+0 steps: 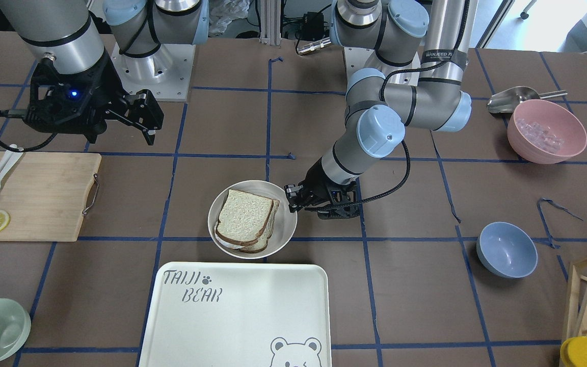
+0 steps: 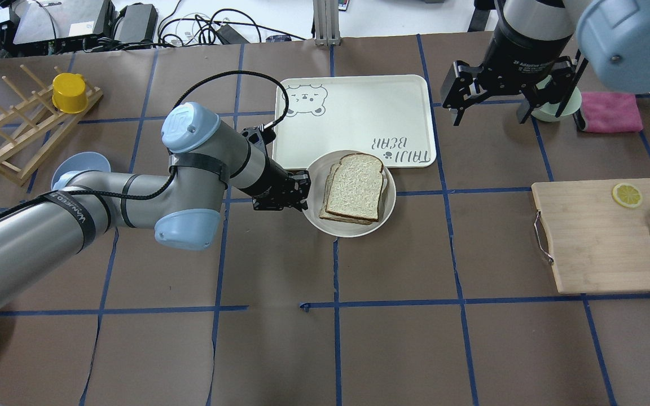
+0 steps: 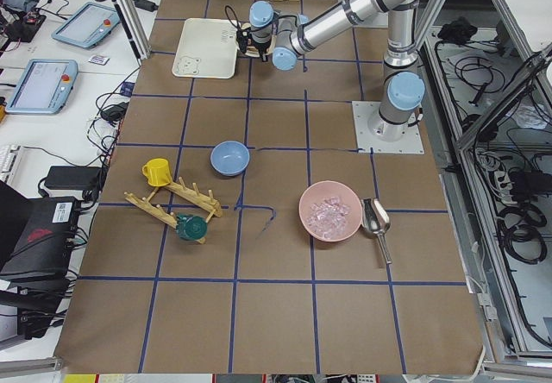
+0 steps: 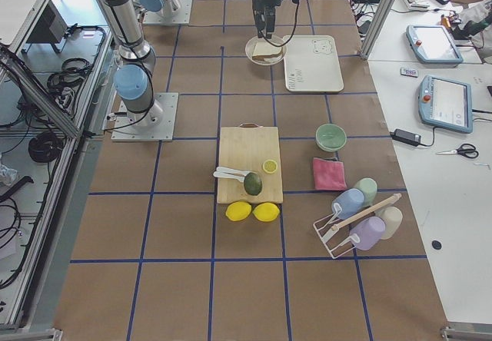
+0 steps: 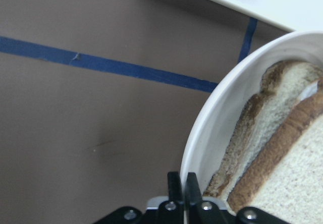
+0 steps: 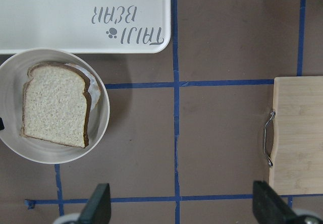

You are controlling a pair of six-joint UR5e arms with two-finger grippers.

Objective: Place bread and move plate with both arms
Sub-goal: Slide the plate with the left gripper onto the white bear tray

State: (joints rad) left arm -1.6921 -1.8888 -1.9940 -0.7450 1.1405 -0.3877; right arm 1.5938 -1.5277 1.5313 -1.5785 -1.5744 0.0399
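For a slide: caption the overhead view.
Left gripper clamps the plate rim, bread stacked inside; right gripper hovers open.

bear tray, cutting board, pink bowl

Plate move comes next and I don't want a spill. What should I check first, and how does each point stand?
1. Bread lies on plate: ok.
2. Left gripper shut on plate rim: ok.
3. Right gripper holding plate: not ok; open, raised, off to the side.
4. Plate free of tray edge: cannot tell.
5. Bread squared on lower slice: not ok; offset.
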